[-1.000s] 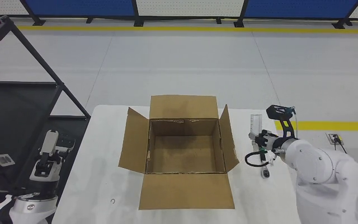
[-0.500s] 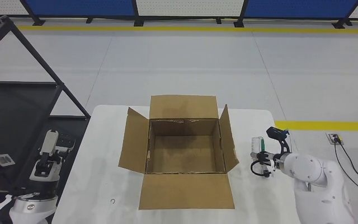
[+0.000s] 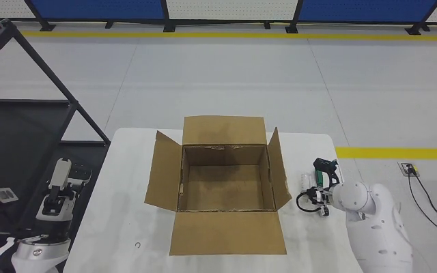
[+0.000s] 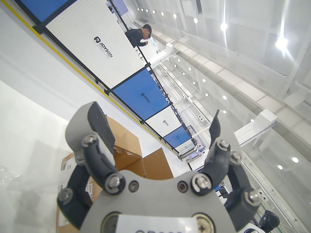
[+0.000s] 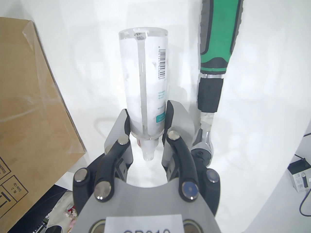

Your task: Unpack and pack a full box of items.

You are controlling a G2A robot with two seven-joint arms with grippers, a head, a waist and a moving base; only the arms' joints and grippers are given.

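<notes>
Box (image 3: 227, 233) in the middle of the worktop (image 3: 123, 205), bottle (image 5: 143, 78) lying on the worktop just right of the box, ratchet (image 5: 218, 37) alongside it, farther from the box, right tool (image 5: 147, 115) around the bottle's neck end, left tool (image 4: 155, 120) off the worktop's left edge

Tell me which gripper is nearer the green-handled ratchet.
Right. The right gripper, shut on the clear bottle, sits just beside the ratchet; the left gripper hangs open on the other side of the box.
</notes>
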